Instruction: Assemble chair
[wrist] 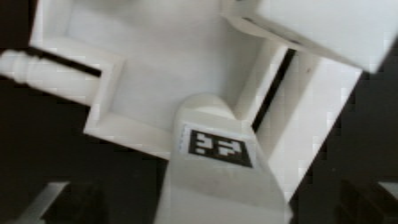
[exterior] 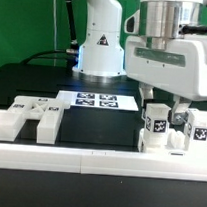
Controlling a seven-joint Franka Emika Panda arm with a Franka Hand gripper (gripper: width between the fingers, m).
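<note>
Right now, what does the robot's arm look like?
The arm is glossy white, fat and rounded, with a small black triangle sign on its base. What looks like a thin dark cable runs beside it. The end effector is a boxy pale grey-white block with two short silver-grey fingers underneath.
</note>
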